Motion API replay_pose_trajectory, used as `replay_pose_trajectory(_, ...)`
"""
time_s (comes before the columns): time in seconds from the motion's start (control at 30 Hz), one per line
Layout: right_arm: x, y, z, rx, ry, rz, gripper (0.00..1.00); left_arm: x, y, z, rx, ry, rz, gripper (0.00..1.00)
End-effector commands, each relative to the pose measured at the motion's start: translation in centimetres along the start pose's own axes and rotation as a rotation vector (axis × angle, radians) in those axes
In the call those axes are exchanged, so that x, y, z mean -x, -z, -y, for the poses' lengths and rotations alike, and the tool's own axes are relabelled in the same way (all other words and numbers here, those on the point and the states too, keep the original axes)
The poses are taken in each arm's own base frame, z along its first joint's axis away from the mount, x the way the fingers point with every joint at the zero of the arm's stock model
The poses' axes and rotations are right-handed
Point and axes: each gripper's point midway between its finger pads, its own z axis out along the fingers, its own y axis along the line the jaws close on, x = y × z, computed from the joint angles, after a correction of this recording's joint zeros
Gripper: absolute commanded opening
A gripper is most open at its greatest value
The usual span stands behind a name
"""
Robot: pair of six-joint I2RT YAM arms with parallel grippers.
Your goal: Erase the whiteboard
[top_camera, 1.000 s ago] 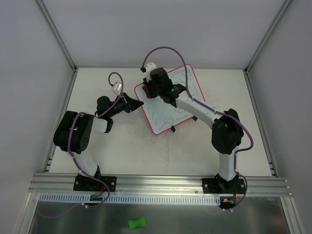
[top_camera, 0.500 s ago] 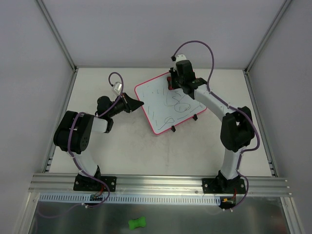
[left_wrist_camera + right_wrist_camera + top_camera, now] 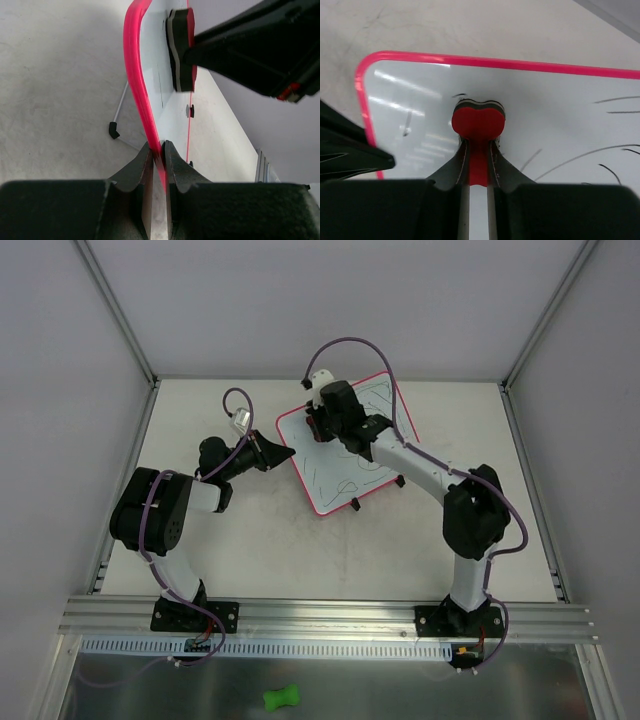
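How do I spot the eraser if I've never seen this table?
Find the whiteboard with the pink frame on the table. The right pincer holds a small block against it, near its far left corner. That eraser is chunky red over a dark pad, unlike the thin frame.

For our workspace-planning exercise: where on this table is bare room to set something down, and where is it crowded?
Bare: table between the arms, nearer than the whiteboard; right of the board. Crowded: the board's left edge, where left claw and right claw meet.
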Motion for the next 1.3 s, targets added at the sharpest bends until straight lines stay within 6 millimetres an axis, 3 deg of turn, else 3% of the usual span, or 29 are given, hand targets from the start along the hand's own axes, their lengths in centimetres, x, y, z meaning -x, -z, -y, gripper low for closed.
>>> replay_pose_trajectory(0.0,0.0,-0.2,-4.0,0.098,0.094,-0.007,0.00,0.8,-0.5,2.4,-0.094,-0.140,-0.002,0.00)
replay_pose_trajectory(0.3,-0.4,-0.3,-9.3,0.175,0.176,0.014,0.00,0.7,-0.5,2.3,-0.091,-0.135,-0.007,0.00)
replay_pose_trajectory(0.5,-0.5,-0.9,-8.4,0.114,0.188,0.011,0.00,0.6,-0.5,2.3,-0.089,-0.134,-0.007,0.00)
replay_pose_trajectory(0.77,3.9,-0.6,-7.6,0.100,0.168,0.084,0.00,0.7,-0.5,2.3,-0.090,-0.140,-0.006,0.00)
replay_pose_trajectory(0.87,4.2,-0.9,-7.2,0.095,0.158,0.083,0.00,0.6,-0.5,2.4,-0.091,-0.141,-0.007,0.00)
replay_pose_trajectory(1.07,3.4,-2.2,-3.0,0.034,0.033,0.035,0.00,0.8,-0.4,2.4,-0.089,-0.145,-0.004,0.00)
replay_pose_trajectory(1.27,1.1,-2.8,3.4,-0.058,-0.095,-0.023,0.00,0.6,-0.5,2.3,-0.086,-0.145,-0.005,0.00)
